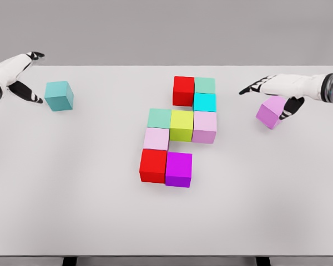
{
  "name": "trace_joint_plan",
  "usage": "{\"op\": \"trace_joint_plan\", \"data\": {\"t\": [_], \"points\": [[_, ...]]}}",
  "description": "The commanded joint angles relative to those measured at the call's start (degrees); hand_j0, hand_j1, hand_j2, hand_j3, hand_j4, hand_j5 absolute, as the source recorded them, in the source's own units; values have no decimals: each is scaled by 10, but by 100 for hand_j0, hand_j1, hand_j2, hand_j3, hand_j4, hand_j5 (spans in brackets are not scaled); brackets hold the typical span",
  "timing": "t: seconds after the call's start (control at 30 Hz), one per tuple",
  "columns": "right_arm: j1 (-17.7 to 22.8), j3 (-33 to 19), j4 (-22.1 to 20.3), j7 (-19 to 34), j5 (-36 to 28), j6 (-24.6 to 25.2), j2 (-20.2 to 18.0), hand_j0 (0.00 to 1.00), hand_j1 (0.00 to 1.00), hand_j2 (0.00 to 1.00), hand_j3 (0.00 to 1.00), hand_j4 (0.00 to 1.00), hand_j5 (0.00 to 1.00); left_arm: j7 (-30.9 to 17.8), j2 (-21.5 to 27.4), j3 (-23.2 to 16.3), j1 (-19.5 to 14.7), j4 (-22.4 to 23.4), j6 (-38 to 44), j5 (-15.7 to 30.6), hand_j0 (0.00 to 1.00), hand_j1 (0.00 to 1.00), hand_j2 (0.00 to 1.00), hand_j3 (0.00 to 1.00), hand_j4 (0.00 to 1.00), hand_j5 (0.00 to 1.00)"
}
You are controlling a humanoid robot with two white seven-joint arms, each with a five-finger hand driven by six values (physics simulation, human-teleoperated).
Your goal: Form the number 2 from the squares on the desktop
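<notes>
Several coloured cubes stand joined in the middle of the white table [89, 183]: a red cube [183, 90], a green one [205, 85] and a cyan one [204, 102] at the top. Below them come a mint [159, 117], a yellow-green [181, 124] and a pink cube [204, 127]. A pale pink [156, 138], a second red [153, 165] and a magenta cube [178, 169] finish the group. A loose teal cube [59, 95] sits beside my open left hand [30, 77]. My right hand [265, 97] hovers with spread fingers over a tilted violet cube [270, 114], thumb at its right side.
The table's far edge runs just behind both hands. Dark table legs show under the front edge.
</notes>
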Motion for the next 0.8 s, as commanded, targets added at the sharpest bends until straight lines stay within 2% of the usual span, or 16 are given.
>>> {"op": "trace_joint_plan", "data": {"t": [0.0,0.07,0.23,0.37,0.57,0.63,0.77], "points": [[0,0,26,0,21,-9,15,100,100,100,100,100,100,0,20,-52,0,2,6,-1,100,100,100,100,100,100],[-8,0,53,0,22,-32,17,100,100,100,100,100,100,0,24,-87,-22,2,6,-1,100,100,100,100,100,100],[-16,0,85,0,39,-35,19,100,100,100,100,100,100,0,32,-134,-47,11,6,-2,100,100,100,100,100,100],[-16,0,101,0,52,-46,21,100,100,100,100,100,100,0,30,-176,-79,56,4,0,100,100,100,100,100,100],[-18,0,117,0,74,-53,37,100,100,100,100,100,100,0,25,-190,-86,70,3,0,100,100,100,100,100,100],[-21,0,136,0,87,-53,48,100,100,100,100,100,100,0,25,-191,-88,74,3,0,100,100,100,100,100,100],[-21,0,145,0,96,-53,53,100,100,100,100,100,100,0,18,-204,-105,89,2,-1,100,100,100,100,100,100]]}}
